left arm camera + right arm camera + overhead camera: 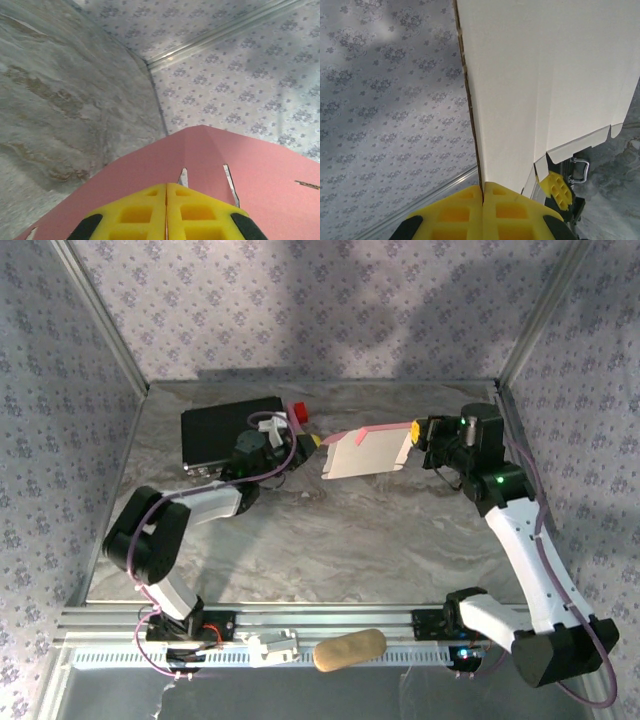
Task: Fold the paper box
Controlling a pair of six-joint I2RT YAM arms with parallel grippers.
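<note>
The paper box is a flat pink sheet with flaps, held off the table between both grippers, its paler side facing the top camera. My left gripper is shut on its left edge. In the left wrist view the yellow fingers are pressed together over the pink sheet, which has several slits. My right gripper is shut on the right edge. The right wrist view has the closed fingers pinching the sheet's edge, with its pale face rising above and the left gripper's yellow finger beyond.
A larger black box lies at the back left, under the left arm's wrist, with a small red block beside it. A tan oblong object and a white part rest on the front rail. Patterned walls enclose the marbled table.
</note>
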